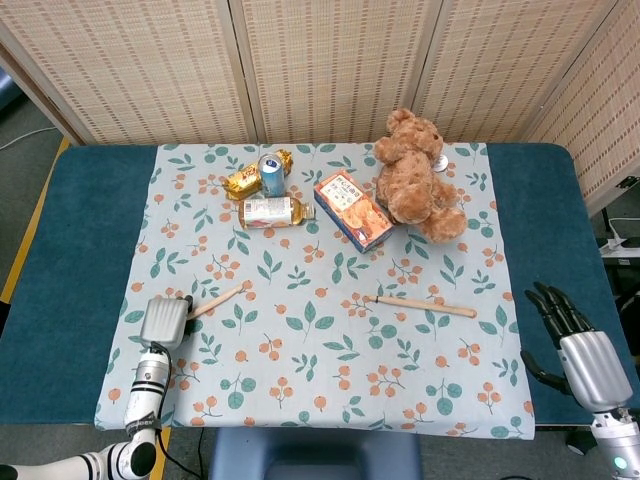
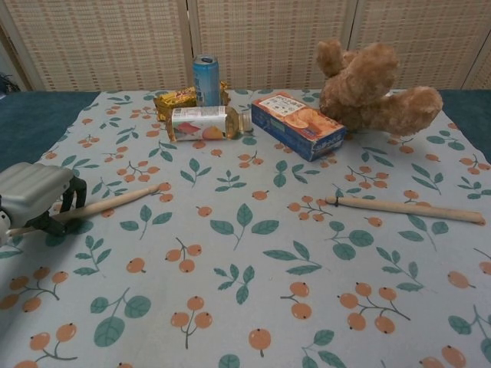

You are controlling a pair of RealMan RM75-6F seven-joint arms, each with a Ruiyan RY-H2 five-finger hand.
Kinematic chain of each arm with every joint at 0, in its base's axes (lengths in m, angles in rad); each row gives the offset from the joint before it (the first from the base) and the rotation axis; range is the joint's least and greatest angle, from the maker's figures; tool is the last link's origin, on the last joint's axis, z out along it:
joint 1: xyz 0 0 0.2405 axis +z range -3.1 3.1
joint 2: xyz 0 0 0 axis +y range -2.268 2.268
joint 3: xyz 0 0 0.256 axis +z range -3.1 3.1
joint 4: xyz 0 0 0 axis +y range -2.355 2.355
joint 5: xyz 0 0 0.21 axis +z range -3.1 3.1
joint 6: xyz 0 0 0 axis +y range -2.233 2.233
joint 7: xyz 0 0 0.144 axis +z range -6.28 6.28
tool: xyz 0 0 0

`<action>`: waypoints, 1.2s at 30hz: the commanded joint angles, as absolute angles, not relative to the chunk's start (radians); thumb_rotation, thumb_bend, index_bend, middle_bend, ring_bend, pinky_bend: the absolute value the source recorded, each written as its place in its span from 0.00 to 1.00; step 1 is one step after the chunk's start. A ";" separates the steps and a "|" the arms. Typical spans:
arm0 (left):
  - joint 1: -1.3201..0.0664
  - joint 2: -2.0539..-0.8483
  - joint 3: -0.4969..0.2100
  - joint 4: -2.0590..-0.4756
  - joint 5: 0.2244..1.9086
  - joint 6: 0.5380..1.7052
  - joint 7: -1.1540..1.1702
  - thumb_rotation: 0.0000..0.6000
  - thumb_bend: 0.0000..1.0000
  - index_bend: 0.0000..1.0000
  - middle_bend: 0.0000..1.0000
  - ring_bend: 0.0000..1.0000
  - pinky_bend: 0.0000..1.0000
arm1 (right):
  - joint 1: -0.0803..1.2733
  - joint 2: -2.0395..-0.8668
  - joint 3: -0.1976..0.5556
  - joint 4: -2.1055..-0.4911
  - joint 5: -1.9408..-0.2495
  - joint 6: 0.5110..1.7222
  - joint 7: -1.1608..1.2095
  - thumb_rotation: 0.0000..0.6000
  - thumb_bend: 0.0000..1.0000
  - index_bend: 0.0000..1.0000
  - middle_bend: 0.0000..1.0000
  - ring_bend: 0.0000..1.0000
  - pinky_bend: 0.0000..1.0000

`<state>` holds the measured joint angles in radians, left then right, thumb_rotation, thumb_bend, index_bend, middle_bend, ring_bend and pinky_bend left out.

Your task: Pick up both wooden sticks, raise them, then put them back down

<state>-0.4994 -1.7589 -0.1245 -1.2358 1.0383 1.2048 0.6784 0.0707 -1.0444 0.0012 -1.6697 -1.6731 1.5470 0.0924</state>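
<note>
Two wooden sticks: I hold the left stick (image 2: 107, 202) in my left hand (image 2: 31, 197), fingers wrapped around its near end. My right hand (image 1: 580, 345) waits spread wide beside the tabletop (image 1: 80, 250), right stick (image 2: 406, 208) flat on the cloth.
</note>
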 commanded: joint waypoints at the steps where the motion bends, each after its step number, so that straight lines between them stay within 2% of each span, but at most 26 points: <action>1: -0.497 -1.761 -0.125 -1.235 1.043 1.208 0.675 1.00 0.42 0.65 0.80 0.94 1.00 | 0.072 -1.044 0.001 -1.671 -1.672 1.545 0.091 1.00 0.27 0.00 0.00 0.00 0.26; 14: -0.480 -1.730 -0.145 -1.289 1.068 1.243 0.646 1.00 0.42 0.65 0.80 0.94 1.00 | 0.074 -1.055 0.011 -1.672 -1.632 1.519 0.028 1.00 0.27 0.00 0.00 0.00 0.27; 15: -0.479 -1.726 -0.146 -1.294 1.070 1.244 0.643 1.00 0.42 0.65 0.81 0.94 1.00 | 0.074 -1.060 0.015 -1.671 -1.622 1.517 0.010 1.00 0.27 0.00 0.00 0.00 0.29; 17: -0.477 -1.715 -0.146 -1.301 1.073 1.244 0.638 1.00 0.42 0.66 0.81 0.94 1.00 | 0.077 -1.080 0.028 -1.669 -1.594 1.508 -0.031 1.00 0.27 0.00 0.01 0.01 0.43; 19: -0.475 -1.701 -0.147 -1.305 1.079 1.246 0.635 1.00 0.42 0.66 0.81 0.94 1.00 | 0.080 -1.114 0.048 -1.655 -1.556 1.503 -0.084 1.00 0.27 0.03 0.07 0.13 0.60; 21: -0.472 -1.690 -0.151 -1.310 1.082 1.252 0.630 1.00 0.42 0.65 0.81 0.94 1.00 | 0.089 -1.143 0.060 -1.643 -1.516 1.479 -0.129 1.00 0.27 0.10 0.15 0.36 0.74; 24: -0.466 -1.671 -0.155 -1.316 1.084 1.257 0.622 1.00 0.42 0.65 0.81 0.94 1.00 | 0.113 -1.167 0.071 -1.650 -1.459 1.415 -0.172 1.00 0.27 0.17 0.19 0.58 0.88; 26: -0.462 -1.661 -0.154 -1.323 1.086 1.258 0.618 1.00 0.42 0.66 0.81 0.94 1.00 | 0.133 -1.175 0.072 -1.657 -1.440 1.374 -0.199 1.00 0.27 0.19 0.21 0.66 0.95; 29: -0.460 -1.650 -0.152 -1.331 1.092 1.259 0.614 1.00 0.42 0.66 0.81 0.94 1.00 | 0.163 -1.193 0.074 -1.658 -1.415 1.319 -0.241 1.00 0.27 0.23 0.23 0.74 1.00; 36: -0.458 -1.645 -0.151 -1.333 1.097 1.253 0.603 1.00 0.42 0.66 0.81 0.94 1.00 | 0.245 -1.269 0.109 -1.610 -1.345 1.208 -0.297 1.00 0.27 0.30 0.28 0.82 1.00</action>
<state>-0.4580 -1.6450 -0.1511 -1.3330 1.0971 1.2533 0.6028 0.2259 -1.2500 0.0975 -1.6265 -1.3615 1.2287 -0.2850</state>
